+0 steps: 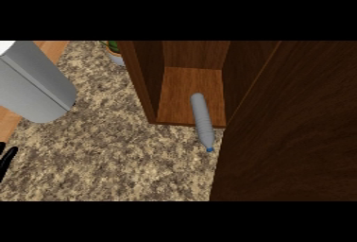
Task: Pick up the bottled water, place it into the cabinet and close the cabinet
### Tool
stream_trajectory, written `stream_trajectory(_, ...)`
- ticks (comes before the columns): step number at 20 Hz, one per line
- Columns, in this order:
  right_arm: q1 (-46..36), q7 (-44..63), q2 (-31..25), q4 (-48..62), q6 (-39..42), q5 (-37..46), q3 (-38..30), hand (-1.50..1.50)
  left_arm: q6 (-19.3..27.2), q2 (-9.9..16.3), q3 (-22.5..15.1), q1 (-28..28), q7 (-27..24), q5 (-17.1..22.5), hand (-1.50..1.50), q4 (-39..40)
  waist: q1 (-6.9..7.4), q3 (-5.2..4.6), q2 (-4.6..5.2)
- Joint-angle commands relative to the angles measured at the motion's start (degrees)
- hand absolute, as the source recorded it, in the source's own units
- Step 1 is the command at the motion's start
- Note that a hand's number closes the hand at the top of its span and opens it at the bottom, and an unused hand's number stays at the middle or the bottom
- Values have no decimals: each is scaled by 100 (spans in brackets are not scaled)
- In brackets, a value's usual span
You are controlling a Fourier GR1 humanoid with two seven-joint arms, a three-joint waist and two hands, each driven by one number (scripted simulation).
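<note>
The bottled water (201, 119) lies on its side, its body on the cabinet floor (178, 97) and its blue-capped neck sticking out over the front edge onto the counter. The dark wooden cabinet (150, 75) stands open, and its door (293, 127) swings toward me, filling the right side of the view. My left hand (7, 158) shows only as black fingers at the left edge, far from the bottle. No part of my right hand is visible.
A large grey appliance (35, 85) sits at the upper left on the speckled granite counter (105, 146). A small potted plant (113, 49) stands behind the cabinet's left wall. A wooden strip runs along the far left edge.
</note>
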Motion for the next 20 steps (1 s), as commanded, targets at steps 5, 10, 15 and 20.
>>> stream_trajectory(5, -1135, 1027, 396, -764, -1227, 870, 802, 150, -391, 221, 324, 285, -64, 184, -150, 5, 121, 13, 37)
stream_trajectory(10, -2018, 1336, 1014, -324, -1922, 947, 1286, 150, -716, 311, 556, 438, -180, 304, -150, 125, 223, 24, 49)
stream_trajectory(15, -2946, 1739, 1596, 174, -2619, 1154, 1459, 150, -943, 427, 730, 585, -222, 345, -150, 146, 349, 32, 80)
stream_trajectory(20, -3931, 2329, 2260, 833, -3028, 1094, 1723, 150, -1225, 563, 954, 601, -242, 425, -150, 292, 437, 44, 160)
